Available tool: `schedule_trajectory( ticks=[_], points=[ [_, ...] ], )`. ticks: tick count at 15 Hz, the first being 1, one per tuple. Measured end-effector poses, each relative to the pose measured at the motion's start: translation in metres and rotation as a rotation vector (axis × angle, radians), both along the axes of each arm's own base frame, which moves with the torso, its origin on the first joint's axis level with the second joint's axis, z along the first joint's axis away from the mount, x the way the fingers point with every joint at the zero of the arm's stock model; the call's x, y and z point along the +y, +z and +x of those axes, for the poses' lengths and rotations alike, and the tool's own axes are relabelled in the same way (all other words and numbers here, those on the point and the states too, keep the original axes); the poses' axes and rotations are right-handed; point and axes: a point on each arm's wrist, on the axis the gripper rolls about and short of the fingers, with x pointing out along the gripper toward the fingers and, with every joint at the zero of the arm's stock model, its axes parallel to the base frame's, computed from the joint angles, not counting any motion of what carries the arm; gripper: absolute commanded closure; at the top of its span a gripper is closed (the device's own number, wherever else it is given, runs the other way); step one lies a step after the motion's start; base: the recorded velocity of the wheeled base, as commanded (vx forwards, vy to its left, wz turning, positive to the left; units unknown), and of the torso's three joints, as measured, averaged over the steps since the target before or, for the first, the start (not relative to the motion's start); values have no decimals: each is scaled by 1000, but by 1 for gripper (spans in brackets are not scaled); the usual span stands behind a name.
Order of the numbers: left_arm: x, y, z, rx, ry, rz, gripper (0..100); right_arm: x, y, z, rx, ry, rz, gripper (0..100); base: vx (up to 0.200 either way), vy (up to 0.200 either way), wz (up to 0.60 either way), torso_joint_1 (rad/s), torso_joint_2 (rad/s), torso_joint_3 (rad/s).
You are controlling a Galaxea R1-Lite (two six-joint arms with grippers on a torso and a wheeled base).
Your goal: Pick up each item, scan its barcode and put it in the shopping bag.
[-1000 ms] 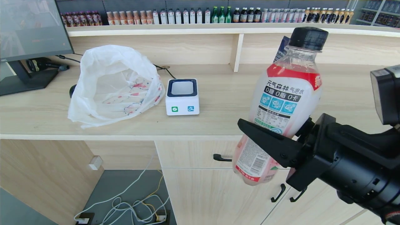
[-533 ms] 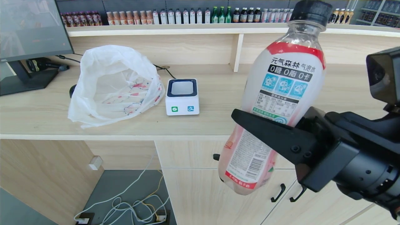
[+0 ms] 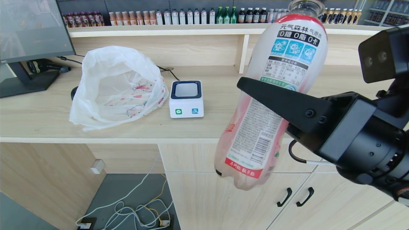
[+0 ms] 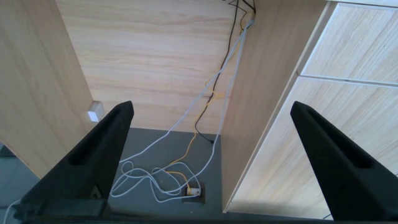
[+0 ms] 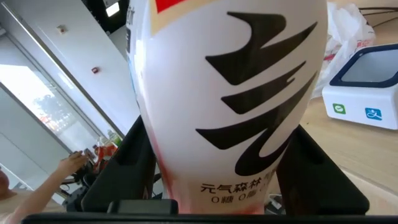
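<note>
A pink-and-white drink bottle (image 3: 271, 105) hangs in the air in front of the counter edge, to the right of the scanner, and my right gripper (image 3: 262, 92) is shut on its middle. It leans with its top to the right, barcode facing the head camera, cap cut off by the frame's top. In the right wrist view the bottle (image 5: 230, 93) sits between the black fingers (image 5: 130, 162). The white scanner box (image 3: 186, 99) stands on the wooden counter (image 3: 38, 118), with the open white shopping bag (image 3: 118, 86) to its left. My left gripper (image 4: 211, 107) hangs open below the counter, above floor cables.
A monitor (image 3: 32, 28) on a black stand occupies the counter's far left. A raised shelf with a vertical divider (image 3: 242, 52) runs behind the counter, with rows of bottles (image 3: 204, 16) beyond. Cabinet doors with black handles (image 3: 295, 196) are below, and cables (image 3: 134, 210) lie on the floor.
My right gripper has raised the bottle and carried it slightly left and nearer the head camera; its cap has gone above the frame. Bag and scanner have not moved.
</note>
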Motion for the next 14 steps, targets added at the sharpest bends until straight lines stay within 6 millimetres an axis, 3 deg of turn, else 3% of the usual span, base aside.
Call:
schedule_trajectory(
  ticks=[14],
  points=[
    [0, 0, 0, 0, 0, 0, 0, -3, 2, -2, 0, 30, 53, 100, 0, 0, 0, 0, 0, 0]
  ],
)
